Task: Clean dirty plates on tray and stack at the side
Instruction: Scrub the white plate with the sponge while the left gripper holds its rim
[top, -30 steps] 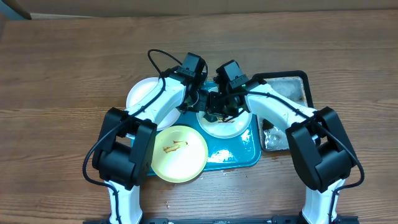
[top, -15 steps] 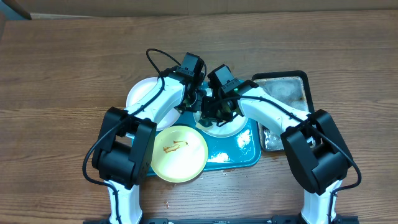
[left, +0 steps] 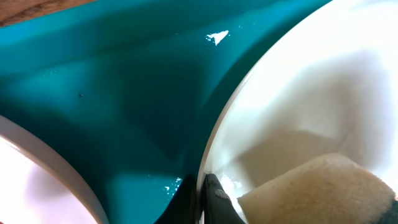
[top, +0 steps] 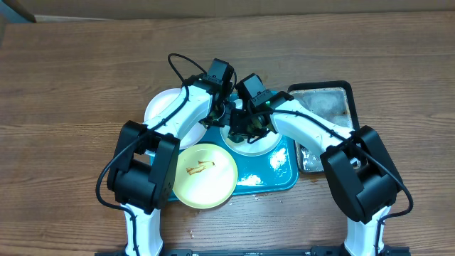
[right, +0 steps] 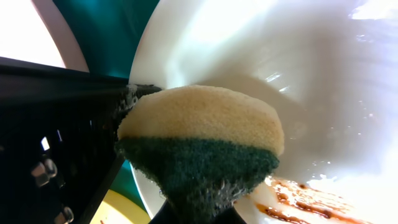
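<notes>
From overhead, both arms meet over the teal tray (top: 283, 178) on the worktop (top: 71, 71). The middle white plate (top: 264, 147) lies on the tray under the tools. The left white plate (top: 165, 107) sits at the tray's far-left side. The yellow-green plate (top: 206, 176) overhangs the near-left corner and carries a brown smear (top: 200, 168). The black tray (top: 340, 89) of foamy water sits just right of the teal one. I see no stack yet, so I judge we are on the first or second plate, with the yellow-green one untouched.

In the left wrist view, my left tool (top: 229, 119) is closed to a narrow pinch. One dark fingertip (left: 213, 194) sits right on the middle plate's rim, steadying it as far as I can tell.

In the right wrist view, my right tool (top: 247, 129) is clamped on the sponge (right: 200, 140), which presses yellow side up into the plate's bowl. A brown sauce streak (right: 298, 205) remains just beside it, so this plate is not clean.

Compared with a second ago, the right arm has swung left. The sponge has moved toward the plate's left edge, baring more white on the right. The middle plate itself has shifted slightly left.
</notes>
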`<state>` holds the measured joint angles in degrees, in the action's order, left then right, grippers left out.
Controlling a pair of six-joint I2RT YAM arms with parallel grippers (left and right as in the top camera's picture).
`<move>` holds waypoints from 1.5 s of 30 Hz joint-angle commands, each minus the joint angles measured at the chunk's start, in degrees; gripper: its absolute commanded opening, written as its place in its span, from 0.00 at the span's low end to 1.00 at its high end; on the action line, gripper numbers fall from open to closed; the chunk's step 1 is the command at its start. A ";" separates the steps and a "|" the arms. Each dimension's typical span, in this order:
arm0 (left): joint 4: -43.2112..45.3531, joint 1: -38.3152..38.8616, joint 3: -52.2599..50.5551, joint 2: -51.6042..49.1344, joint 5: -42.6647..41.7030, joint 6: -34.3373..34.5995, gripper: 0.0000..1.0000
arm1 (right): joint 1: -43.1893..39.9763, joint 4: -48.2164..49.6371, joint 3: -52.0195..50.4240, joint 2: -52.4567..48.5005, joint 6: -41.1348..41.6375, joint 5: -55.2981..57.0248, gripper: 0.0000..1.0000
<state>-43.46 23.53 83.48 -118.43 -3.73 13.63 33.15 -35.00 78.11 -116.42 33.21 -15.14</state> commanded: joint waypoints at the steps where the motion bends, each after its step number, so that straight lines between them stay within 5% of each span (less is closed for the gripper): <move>1: -1.05 1.22 2.64 0.59 -3.32 0.74 0.04 | -0.74 -0.92 -1.01 -4.04 -0.50 7.85 0.04; 22: -1.03 2.12 2.64 0.59 -3.13 0.74 0.04 | -7.08 -3.04 -1.01 -7.37 -3.43 8.48 0.04; 45: 0.04 2.12 2.64 0.59 -3.13 0.74 0.04 | -7.19 -15.96 -1.01 -7.37 -5.99 31.85 0.04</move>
<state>-44.10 25.15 84.53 -118.54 -5.54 13.67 26.85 -48.27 81.06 -118.34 27.00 9.10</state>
